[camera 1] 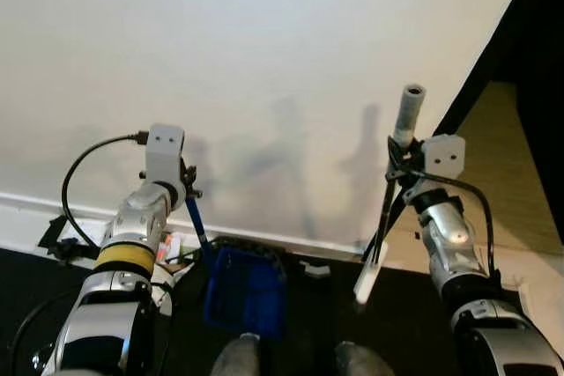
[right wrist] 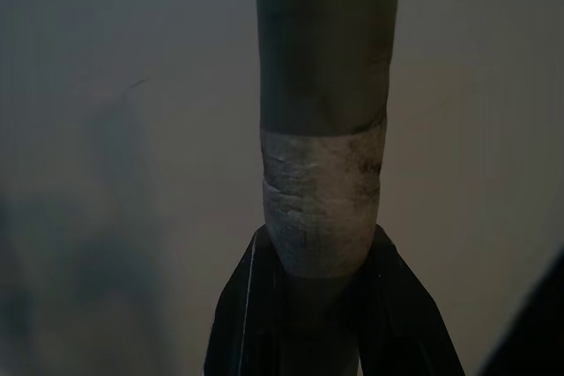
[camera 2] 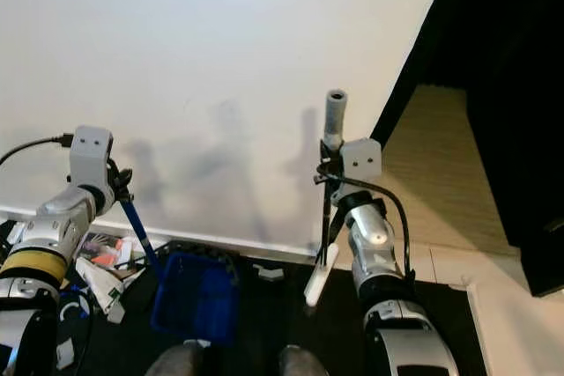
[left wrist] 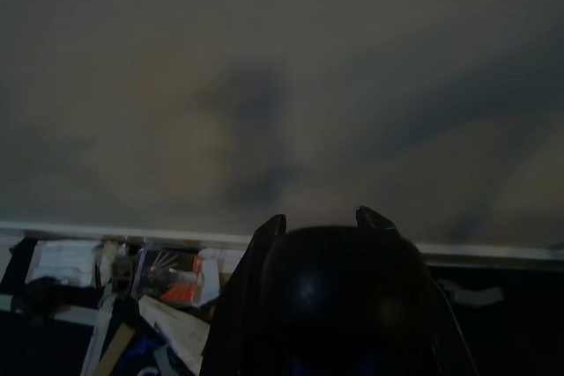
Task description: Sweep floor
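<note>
Right eye view: broom [camera 2: 333, 125] stands nearly upright against the white wall [camera 2: 220, 59], grey grip at top, its dark shaft running down to a pale head [camera 2: 319, 277] resting on the black floor [camera 2: 282, 305] by the white baseboard [camera 2: 220, 244]. Right gripper [camera 2: 328, 173] is clamped on the broom just below the grip; right wrist view shows both black fingers [right wrist: 242, 305] pressed to either side of the taped handle. Blue dustpan [camera 2: 196, 304] sits on the black floor near the baseboard, its blue handle [camera 2: 139, 226] rising at a slant to the left gripper [camera 2: 122, 184], which is closed around the handle's top. Litter [camera 2: 101, 270], white paper scraps and an orange-red wrapper, lies along the baseboard just beside the dustpan on the robot's left. Robot's two feet [camera 2: 238, 360] stand at the near edge of the floor. Tan floor [camera 2: 441, 173] lies beyond the wall's corner on the right.
</note>
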`<state>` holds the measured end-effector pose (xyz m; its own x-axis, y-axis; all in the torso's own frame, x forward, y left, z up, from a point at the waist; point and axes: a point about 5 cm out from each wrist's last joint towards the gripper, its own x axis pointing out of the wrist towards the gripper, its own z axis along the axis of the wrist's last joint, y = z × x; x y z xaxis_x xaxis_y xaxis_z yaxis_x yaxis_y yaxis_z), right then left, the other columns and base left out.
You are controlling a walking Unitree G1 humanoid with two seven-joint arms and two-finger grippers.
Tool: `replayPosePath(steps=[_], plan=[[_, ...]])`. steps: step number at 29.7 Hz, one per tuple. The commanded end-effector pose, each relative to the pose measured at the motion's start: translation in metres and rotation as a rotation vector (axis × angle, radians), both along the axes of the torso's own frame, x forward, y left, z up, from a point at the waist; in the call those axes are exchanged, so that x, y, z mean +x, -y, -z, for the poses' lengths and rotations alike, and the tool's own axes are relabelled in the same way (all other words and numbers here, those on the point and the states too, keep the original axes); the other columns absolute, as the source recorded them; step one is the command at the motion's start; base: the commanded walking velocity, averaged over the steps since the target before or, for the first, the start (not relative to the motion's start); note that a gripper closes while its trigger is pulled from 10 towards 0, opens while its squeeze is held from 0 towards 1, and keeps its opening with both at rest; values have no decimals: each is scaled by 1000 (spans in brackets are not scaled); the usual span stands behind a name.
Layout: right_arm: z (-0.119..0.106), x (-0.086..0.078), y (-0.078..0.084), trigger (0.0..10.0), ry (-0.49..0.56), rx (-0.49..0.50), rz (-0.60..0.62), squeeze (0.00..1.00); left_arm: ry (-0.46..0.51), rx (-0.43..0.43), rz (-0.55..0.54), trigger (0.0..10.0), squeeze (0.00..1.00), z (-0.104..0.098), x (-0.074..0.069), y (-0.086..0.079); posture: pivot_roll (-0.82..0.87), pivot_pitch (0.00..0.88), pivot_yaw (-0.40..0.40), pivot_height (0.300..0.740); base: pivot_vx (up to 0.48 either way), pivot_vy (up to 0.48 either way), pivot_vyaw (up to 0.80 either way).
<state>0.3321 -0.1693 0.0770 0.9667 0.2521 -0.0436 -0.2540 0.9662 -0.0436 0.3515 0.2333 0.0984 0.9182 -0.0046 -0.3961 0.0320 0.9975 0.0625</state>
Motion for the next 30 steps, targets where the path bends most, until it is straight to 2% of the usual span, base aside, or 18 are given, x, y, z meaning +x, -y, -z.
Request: replayPosePath(steps=[1, 5, 11, 12, 14, 16, 26, 30], plan=[[-3, 0, -9, 10000, 13, 1, -55, 0, 62, -20, 4, 10000, 0, -11, 8, 6, 61, 123, 25, 740, 0, 0, 0], [2, -3, -15, 10000, -12, -16, -111, 0, 88, -12, 9, 10000, 0, -18, 14, 10, 57, 145, 36, 740, 0, 0, 0], [6, -8, -20, 10000, -39, -41, -198, 0, 144, -54, 9, 10000, 0, -32, 24, 19, 53, 188, 48, 740, 0, 0, 0], [7, -9, -20, 10000, -48, -71, -234, 0, 165, -77, 10, 10000, 0, -37, 27, 25, 49, 209, 51, 740, 0, 0, 0], [8, -9, -20, 10000, -60, -89, -248, 0, 168, -93, 10, 10000, 0, -37, 29, 28, 48, 222, 50, 740, 0, 0, 0], [12, -9, -19, 10000, -86, -137, -266, 0, 183, -117, 19, 10000, 0, -34, 30, 41, 45, 239, 49, 740, 0, 0, 0], [10, -4, -18, 10000, -102, -177, -286, 0, 204, -119, -25, 10000, 0, -29, 29, 53, 55, 293, 56, 740, 0, 0, 0], [10, -2, -20, 10000, -109, -177, -300, 0, 267, -197, -44, 10000, 0, -35, 32, 60, 66, 301, 61, 740, 0, 0, 0]])
